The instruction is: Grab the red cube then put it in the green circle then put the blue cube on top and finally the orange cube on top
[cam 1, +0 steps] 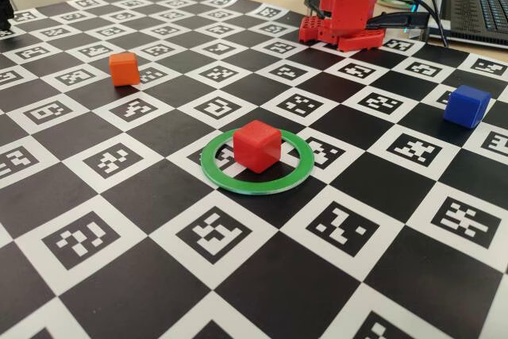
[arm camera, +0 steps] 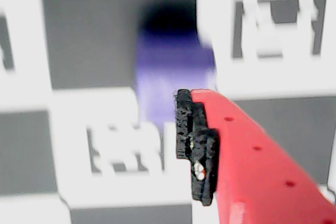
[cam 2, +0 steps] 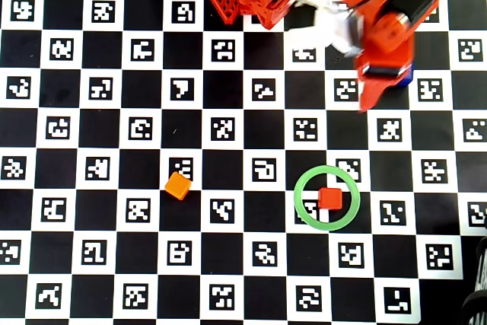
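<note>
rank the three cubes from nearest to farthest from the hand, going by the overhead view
1. The blue cube: right under the hand, only its edge showing past the arm, upper right.
2. The red cube: lower down, inside the green circle.
3. The orange cube: farthest, out to the left on the board.
</note>
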`<action>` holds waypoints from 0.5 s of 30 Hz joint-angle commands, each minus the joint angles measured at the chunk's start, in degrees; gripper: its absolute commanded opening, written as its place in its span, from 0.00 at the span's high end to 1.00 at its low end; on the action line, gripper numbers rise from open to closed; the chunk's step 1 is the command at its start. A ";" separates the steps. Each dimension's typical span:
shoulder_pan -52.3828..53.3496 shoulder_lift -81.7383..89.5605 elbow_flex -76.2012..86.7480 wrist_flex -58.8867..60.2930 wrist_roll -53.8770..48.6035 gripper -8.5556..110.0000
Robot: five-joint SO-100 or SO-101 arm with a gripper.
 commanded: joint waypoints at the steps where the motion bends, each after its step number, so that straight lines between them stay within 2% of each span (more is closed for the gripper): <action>1: -3.60 2.99 -0.97 -6.50 3.52 0.58; 5: -4.92 1.49 1.14 -12.66 5.27 0.55; 15: -6.50 -4.92 8.35 -18.19 4.57 0.51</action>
